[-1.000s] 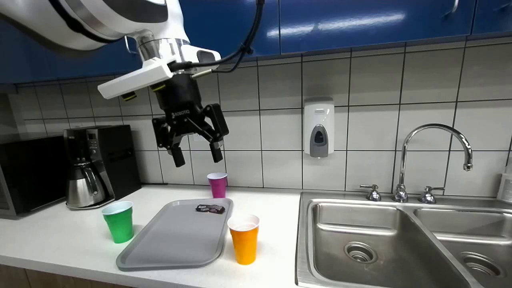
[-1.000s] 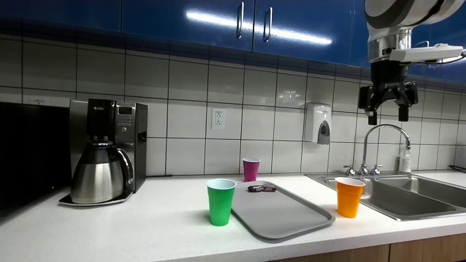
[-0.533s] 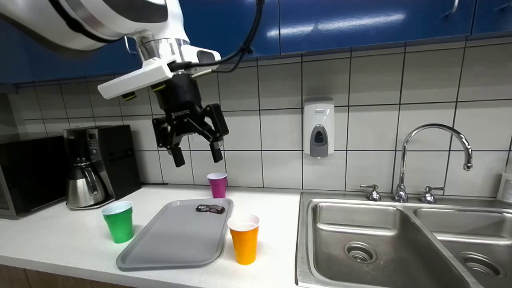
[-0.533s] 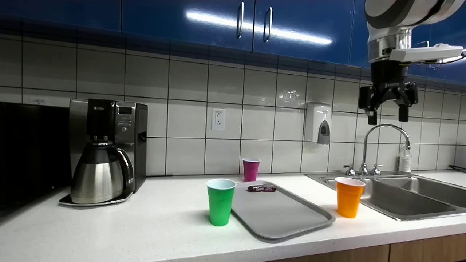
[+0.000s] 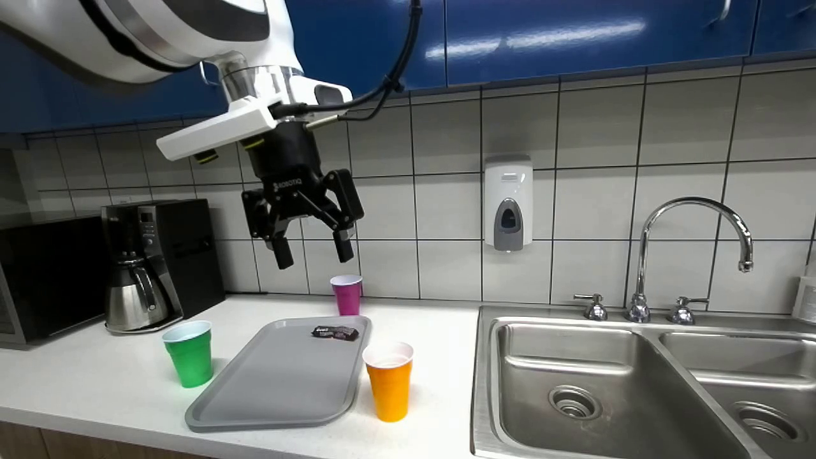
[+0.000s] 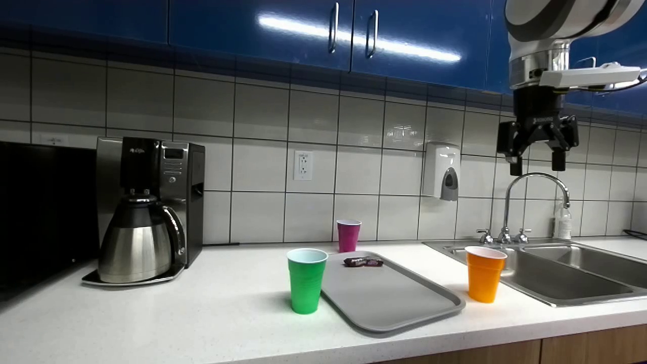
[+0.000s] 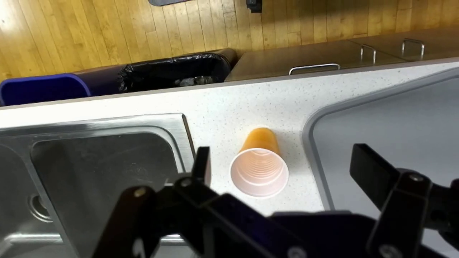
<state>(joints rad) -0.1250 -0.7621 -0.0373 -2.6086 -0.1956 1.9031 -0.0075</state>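
Note:
My gripper point(image 5: 314, 253) hangs in the air high above the counter, fingers spread and empty; it also shows in an exterior view point(image 6: 537, 166). In the wrist view, an orange cup point(image 7: 261, 139) with a white inside stands below, between the fingers point(image 7: 281, 159) and nearer the left one. That cup also stands upright in both exterior views point(image 5: 389, 390) point(image 6: 483, 278), beside a grey tray point(image 5: 274, 389). Two small dark wrapped bars point(image 6: 363, 262) lie at the tray's far end. A green cup point(image 5: 191, 360) stands at the tray's other side. A purple cup point(image 5: 348, 298) stands behind it.
A steel double sink point(image 5: 488, 382) with a tall faucet point(image 5: 644, 248) lies beside the orange cup. A coffee maker point(image 6: 151, 202) stands at the opposite end. A soap dispenser point(image 5: 508, 204) hangs on the tiled wall, below blue cabinets point(image 6: 252, 35). Bins point(image 7: 172, 75) stand by the counter.
The arm and gripper have moved down very slightly. The gripper stays open, and the cups, tray and bars have not moved.

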